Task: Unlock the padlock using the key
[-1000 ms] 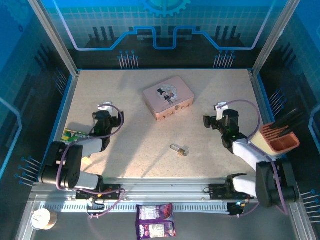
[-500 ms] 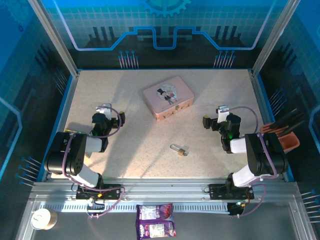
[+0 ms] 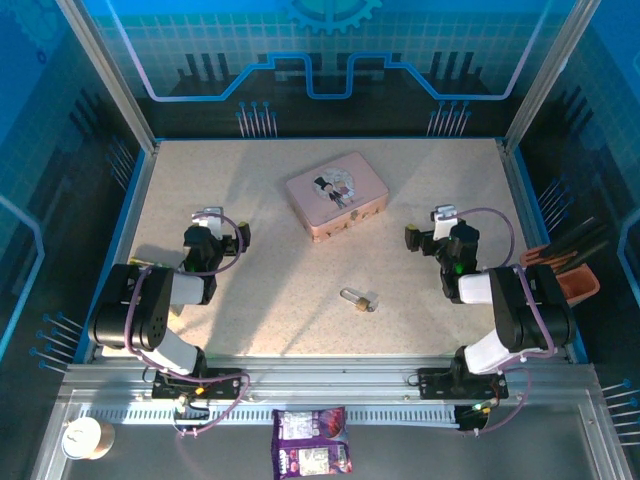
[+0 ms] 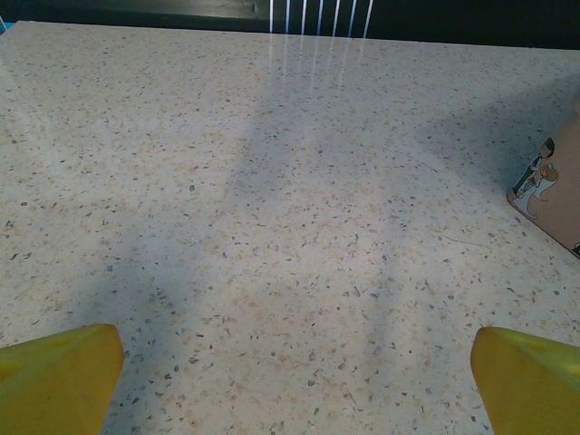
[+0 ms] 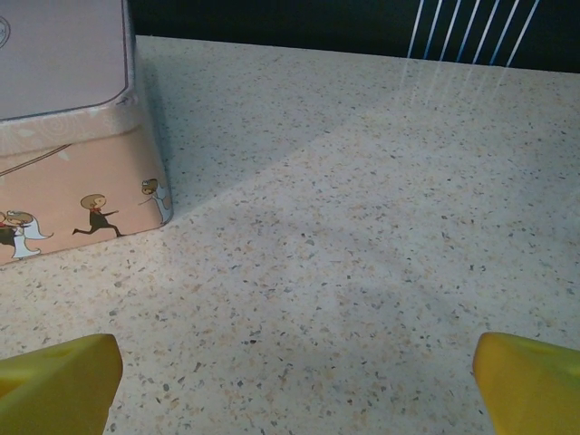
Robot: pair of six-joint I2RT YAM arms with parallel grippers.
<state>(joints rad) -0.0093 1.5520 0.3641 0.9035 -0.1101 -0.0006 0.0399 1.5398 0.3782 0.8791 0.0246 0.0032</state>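
Observation:
The padlock, a tiny brass body with a silvery shackle, lies on the speckled table near the front centre. I cannot make out the key as a separate thing at this size. My left gripper rests low at the left and is open. Its yellow fingertips show at the bottom corners of the left wrist view, with bare table between them. My right gripper rests low at the right, up and right of the padlock. It is open too, with both yellow fingertips over bare table.
A pink tin with cartoon figures stands behind the padlock. Its corner shows at the right of the left wrist view and at the left of the right wrist view. An orange holder sits at the right edge, a snack packet and a cup off the front.
Both arms have folded back and down from a second ago, the right one most clearly; over the last half second they barely move. The padlock has stayed put.

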